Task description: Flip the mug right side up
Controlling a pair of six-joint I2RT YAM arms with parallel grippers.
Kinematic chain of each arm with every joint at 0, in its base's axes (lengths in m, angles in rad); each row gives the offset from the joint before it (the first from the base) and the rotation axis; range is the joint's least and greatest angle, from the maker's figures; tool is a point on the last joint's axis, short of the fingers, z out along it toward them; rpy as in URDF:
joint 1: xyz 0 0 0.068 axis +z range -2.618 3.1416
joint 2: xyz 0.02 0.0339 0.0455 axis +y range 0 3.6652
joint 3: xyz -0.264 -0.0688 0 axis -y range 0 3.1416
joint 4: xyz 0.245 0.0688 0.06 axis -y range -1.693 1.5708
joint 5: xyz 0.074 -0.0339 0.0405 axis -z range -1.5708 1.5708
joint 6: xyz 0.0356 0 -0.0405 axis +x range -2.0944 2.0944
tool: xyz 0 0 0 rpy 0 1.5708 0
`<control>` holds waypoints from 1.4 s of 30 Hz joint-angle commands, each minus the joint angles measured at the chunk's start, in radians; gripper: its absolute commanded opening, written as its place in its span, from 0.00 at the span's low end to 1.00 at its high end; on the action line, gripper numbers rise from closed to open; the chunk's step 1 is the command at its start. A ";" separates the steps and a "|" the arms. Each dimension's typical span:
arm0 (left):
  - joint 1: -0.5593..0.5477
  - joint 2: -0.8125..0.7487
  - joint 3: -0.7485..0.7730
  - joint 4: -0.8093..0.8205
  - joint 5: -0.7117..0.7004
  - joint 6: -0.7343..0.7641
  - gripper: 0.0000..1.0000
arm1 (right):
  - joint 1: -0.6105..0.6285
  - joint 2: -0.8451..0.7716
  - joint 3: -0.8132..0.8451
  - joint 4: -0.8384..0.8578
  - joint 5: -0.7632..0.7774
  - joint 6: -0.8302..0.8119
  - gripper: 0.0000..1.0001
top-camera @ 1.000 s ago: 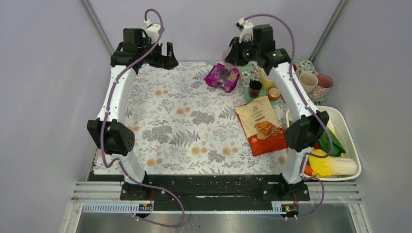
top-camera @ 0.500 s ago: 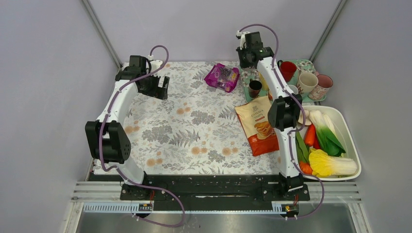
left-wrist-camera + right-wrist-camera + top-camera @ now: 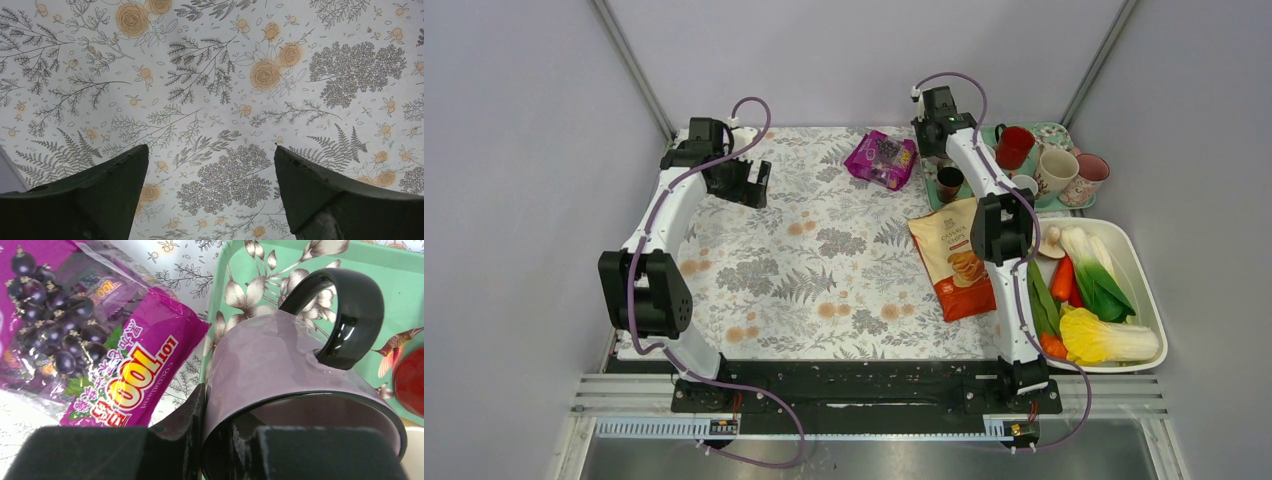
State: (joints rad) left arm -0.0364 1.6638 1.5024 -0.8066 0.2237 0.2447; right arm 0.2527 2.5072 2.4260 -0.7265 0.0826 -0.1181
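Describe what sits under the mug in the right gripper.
The green floral tray shows around the mug, pinched at its rim by the right gripper. The spot directly beneath is covered by the mug.

The mug (image 3: 280,360) has a satin-matt lilac outside, while its handle (image 3: 350,315) and rim are glossy black glaze that throws bright highlights. The purple snack packet (image 3: 85,335) is crinkled plastic film, shiny (the print glares where it creases). The green tray (image 3: 400,270) looks smooth, with a soft sheen. The right gripper's fingers (image 3: 180,435) are dull black, faintly grainy plastic; so are the left gripper's fingers (image 3: 95,200). The table cover (image 3: 215,90) is matt and printed with leaves and roses; whether cloth or paper cannot be told. The tub (image 3: 1144,290) is smooth white plastic.
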 commanded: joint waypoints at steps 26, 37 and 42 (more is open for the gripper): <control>0.009 0.029 0.080 -0.002 -0.002 0.028 0.99 | -0.032 0.027 0.143 0.035 -0.043 -0.035 0.68; 0.035 -0.031 0.032 0.081 -0.021 -0.025 0.99 | -0.032 -0.260 0.045 0.036 -0.161 -0.015 0.99; 0.064 -0.120 -0.115 0.250 -0.034 -0.113 0.99 | -0.031 -0.516 -0.244 0.048 -0.076 0.004 1.00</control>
State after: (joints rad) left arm 0.0032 1.6497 1.4738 -0.7193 0.2195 0.2092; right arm 0.2222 2.2276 2.3444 -0.7147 -0.0277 -0.1341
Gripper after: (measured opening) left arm 0.988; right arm 0.993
